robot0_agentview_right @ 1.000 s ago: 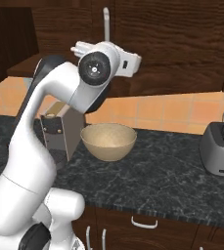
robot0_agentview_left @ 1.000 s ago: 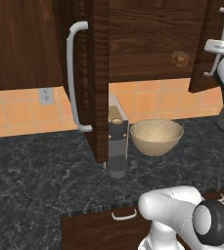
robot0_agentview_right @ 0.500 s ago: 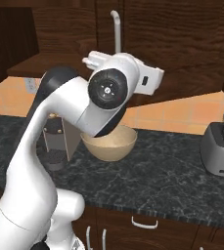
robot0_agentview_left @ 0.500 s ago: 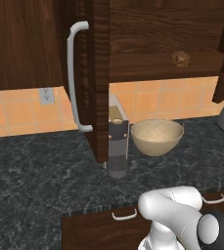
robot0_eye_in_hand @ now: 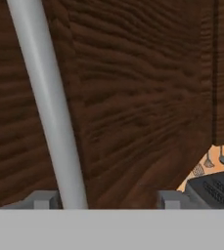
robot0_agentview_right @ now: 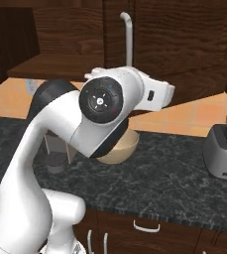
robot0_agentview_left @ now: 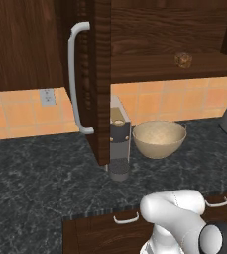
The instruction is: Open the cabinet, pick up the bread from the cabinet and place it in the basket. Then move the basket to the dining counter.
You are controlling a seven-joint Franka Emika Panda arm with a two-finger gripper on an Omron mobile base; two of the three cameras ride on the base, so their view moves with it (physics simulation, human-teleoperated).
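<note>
Because the gripper (robot0_eye_in_hand: pixel 108 200) sits right up against a cabinet door, the hand view gives the closest look. Its two finger tips stand well apart, with the pale handle (robot0_eye_in_hand: pixel 50 107) rising between them, just beside one tip. The jaws are spread and clamp nothing.

Further out, on the black granite counter (robot0_agentview_left: pixel 40 183), the basket (robot0_agentview_left: pixel 159 139) stands upright beside the coffee machine (robot0_agentview_left: pixel 119 144). Nothing can be seen lying in the basket. It looks light and stiff. A pinch over its rim seems the surest hold, since the rounded wall is too wide to span.

Furthest back and higher up, the cabinet (robot0_agentview_left: pixel 102 74) stands open. The bread (robot0_agentview_left: pixel 183 59) rests on its shelf, near the front edge, above the basket and a little to the right. It is a small rounded lump, most likely light and soft. It should take a gentle squeeze across its middle, and a hard one would crush it. Its curved sides may let it roll or slip out of a grip set too high. The cabinet closes in overhead, so a level reach from the front looks better than coming down from above.
</note>
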